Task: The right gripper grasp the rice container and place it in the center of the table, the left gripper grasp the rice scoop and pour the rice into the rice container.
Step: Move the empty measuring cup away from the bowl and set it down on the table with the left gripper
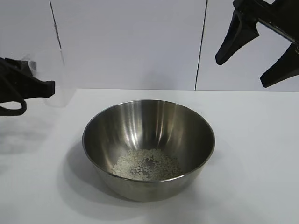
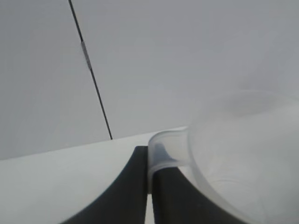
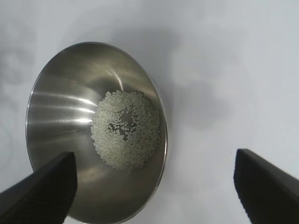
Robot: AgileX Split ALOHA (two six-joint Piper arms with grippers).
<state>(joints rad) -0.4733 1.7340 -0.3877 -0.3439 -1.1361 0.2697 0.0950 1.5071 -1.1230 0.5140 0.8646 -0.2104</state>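
Observation:
The rice container (image 1: pixel 140 121), a wide shiny steel bowl, stands in the middle of the white table (image 1: pixel 252 154). A small heap of rice (image 1: pixel 147 164) lies in its bottom. At the far left, above the table, my left gripper (image 1: pixel 39 88) is shut on the handle of the clear plastic rice scoop (image 1: pixel 51 79). The left wrist view shows the black fingers (image 2: pixel 131 186) pinching the scoop's handle (image 2: pixel 166 144); I see no grains in the cup. My right gripper (image 1: pixel 242 72) hangs open high at the back right, holding nothing. From its wrist I look down on the bowl (image 3: pixel 60 102) and rice (image 3: pixel 126 128).
White wall panels (image 1: pixel 131 42) with dark vertical seams close off the back of the table. Bare tabletop lies to the right of the bowl (image 3: pixel 219 93) and in front of it.

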